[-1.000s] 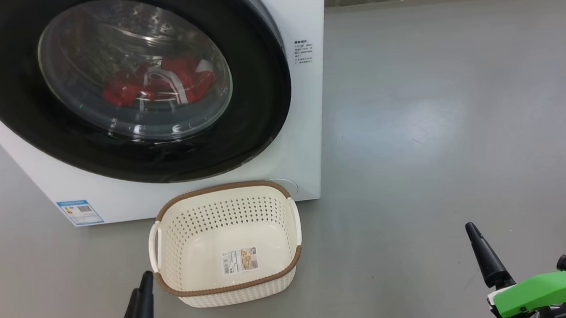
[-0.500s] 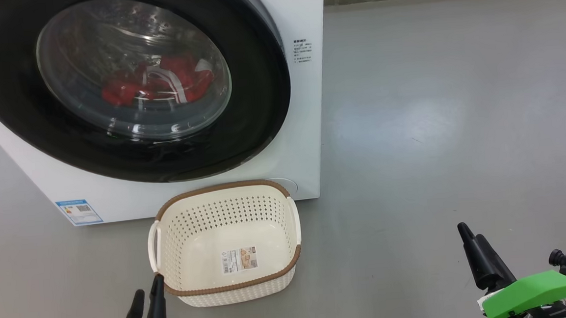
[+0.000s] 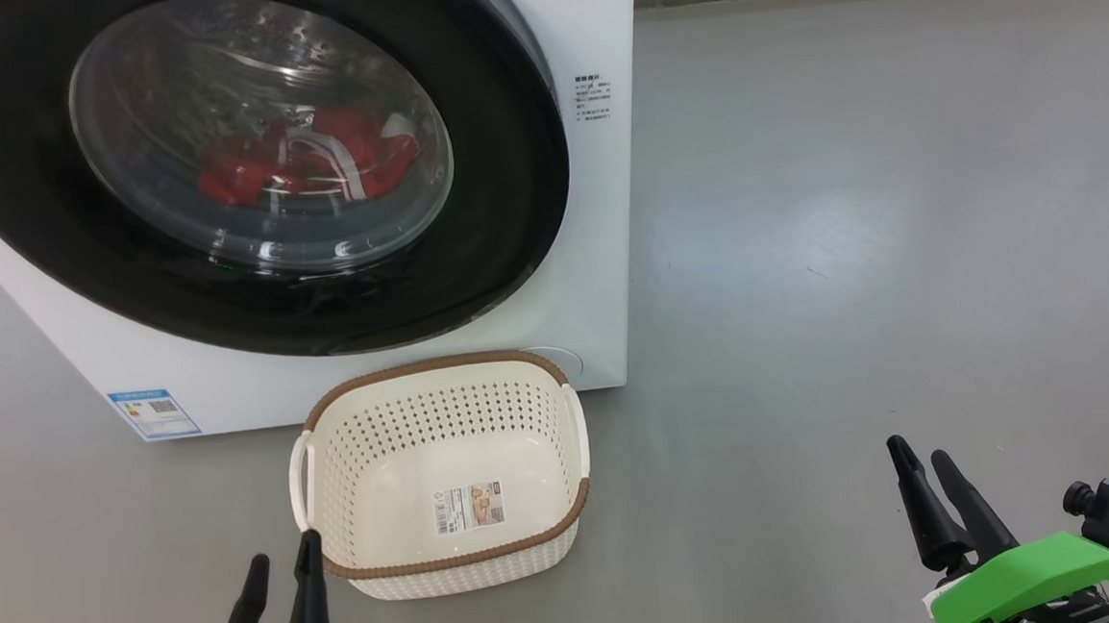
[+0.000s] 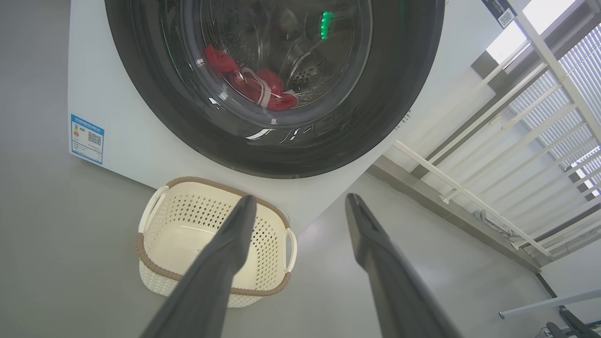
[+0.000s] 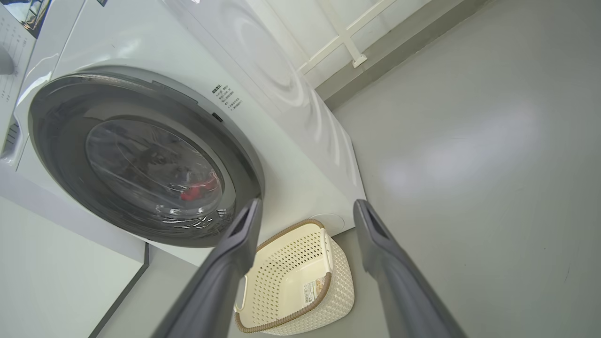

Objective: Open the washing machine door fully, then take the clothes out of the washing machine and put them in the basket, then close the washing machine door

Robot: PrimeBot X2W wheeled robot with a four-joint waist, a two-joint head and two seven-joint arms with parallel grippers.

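The left gripper point(image 3: 283, 550) and right gripper point(image 3: 917, 451) hover at the lower corners, fingers spread, holding nothing; the cream perforated plastic basket point(image 3: 423, 368) waits, presumably to catch laundry, beneath the shut black-rimmed glass door point(image 3: 510, 208), red striped clothes point(image 3: 314, 162) behind it.

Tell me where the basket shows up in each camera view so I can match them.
Head view: basket, lower centre.
Left wrist view: lower left, partly behind one finger of the left gripper.
Right wrist view: bottom centre, between the fingers of the right gripper.
Shared landmark: the washing machine door, above it in all three.
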